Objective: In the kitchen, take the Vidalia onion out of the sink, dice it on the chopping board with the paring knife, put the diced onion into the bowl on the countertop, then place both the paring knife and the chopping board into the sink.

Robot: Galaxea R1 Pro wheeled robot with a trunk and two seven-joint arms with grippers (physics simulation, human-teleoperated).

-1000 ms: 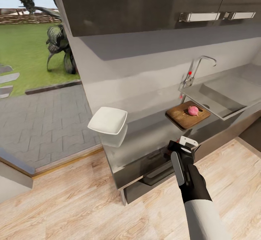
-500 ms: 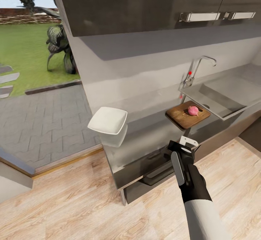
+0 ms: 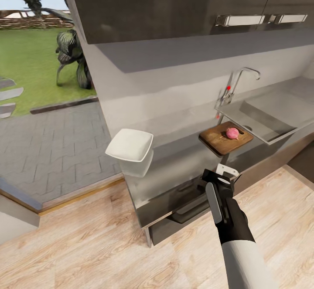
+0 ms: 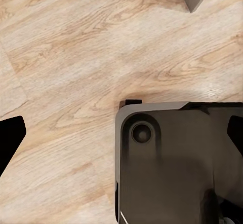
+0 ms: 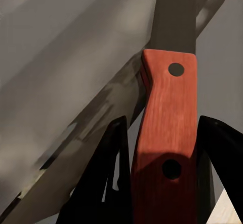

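A pinkish Vidalia onion (image 3: 232, 133) rests on the dark brown chopping board (image 3: 218, 143), which lies on the grey countertop (image 3: 183, 160) just left of the sink (image 3: 279, 121). The white bowl (image 3: 129, 146) stands at the countertop's left end. My right gripper (image 3: 213, 178) is low at the counter's front edge, in front of the board. In the right wrist view, that gripper (image 5: 164, 127) is shut on the red handle of the paring knife (image 5: 169, 107), whose dark blade points away. My left gripper (image 4: 123, 133) is open over the wooden floor.
A curved chrome tap (image 3: 244, 74) with a red-tipped lever rises behind the sink. Dark upper cabinets (image 3: 174, 5) hang overhead. Left of the counter, an opening looks onto paving and grass. The robot's dark base (image 4: 172, 163) sits under the left wrist.
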